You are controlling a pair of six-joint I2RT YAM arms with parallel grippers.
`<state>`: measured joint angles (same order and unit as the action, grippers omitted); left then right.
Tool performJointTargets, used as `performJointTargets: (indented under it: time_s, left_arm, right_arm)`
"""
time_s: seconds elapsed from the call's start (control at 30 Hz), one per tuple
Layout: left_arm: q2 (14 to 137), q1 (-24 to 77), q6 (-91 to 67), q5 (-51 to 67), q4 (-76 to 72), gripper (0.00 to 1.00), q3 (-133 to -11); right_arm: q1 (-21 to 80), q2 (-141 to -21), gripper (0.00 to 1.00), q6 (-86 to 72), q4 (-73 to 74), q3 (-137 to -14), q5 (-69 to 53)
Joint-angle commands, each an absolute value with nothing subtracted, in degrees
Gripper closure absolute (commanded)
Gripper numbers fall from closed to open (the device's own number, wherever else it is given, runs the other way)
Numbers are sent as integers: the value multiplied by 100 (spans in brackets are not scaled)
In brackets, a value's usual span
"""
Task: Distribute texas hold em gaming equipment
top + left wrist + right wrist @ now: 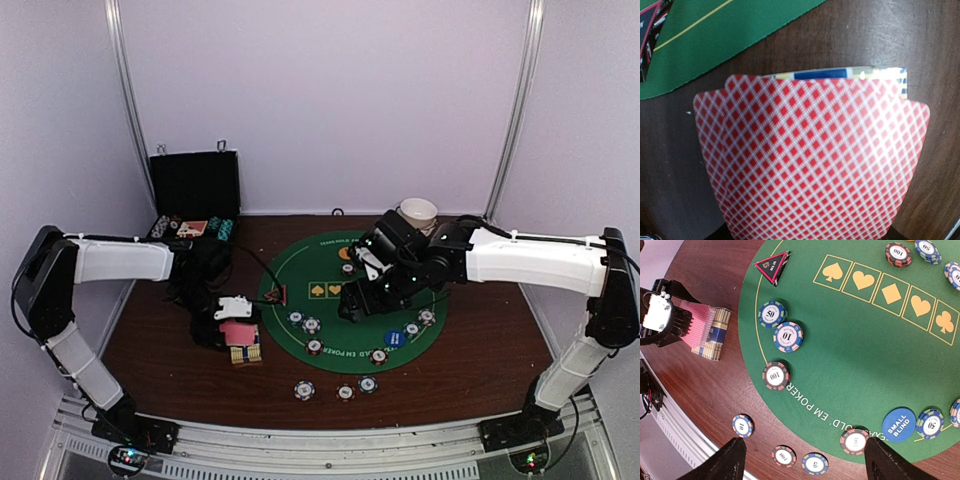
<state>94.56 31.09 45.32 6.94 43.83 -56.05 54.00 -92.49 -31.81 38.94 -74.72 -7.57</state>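
since the pink-backed playing cards (810,160), clamped by two opposite edges in the left gripper (237,322) over the card box (840,74) beside the green mat (855,365), look thin, light, slick and bowed, pinch the edges gently; the right gripper (805,462) hangs wide above the mat.

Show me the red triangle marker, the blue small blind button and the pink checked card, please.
red triangular marker (773,267): right wrist view, its dark centre.
blue small blind button (898,424): right wrist view, on its lettering.
pink-backed playing card (810,160): left wrist view, middle of its bowed back.
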Motion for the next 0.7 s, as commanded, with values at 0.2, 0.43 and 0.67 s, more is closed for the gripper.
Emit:
performJointTargets:
  time_s: [0.2,0.43,0.67]
  left_arm:
    - [8964,3138,4236,1148,5088,100,-6276]
    - [8787,3139,3871,1548,5659,100,-6966]
    - [8654,3255,3724,1781,6114,100,-7607]
  right_arm:
    - [5315,-9218,13,-3597,3363,-7426,-1167]
    - [5274,-9638,3,-4461,1812,-7397,-2779]
    - [5277,-10425,2,-5457,257,-7510,-3942]
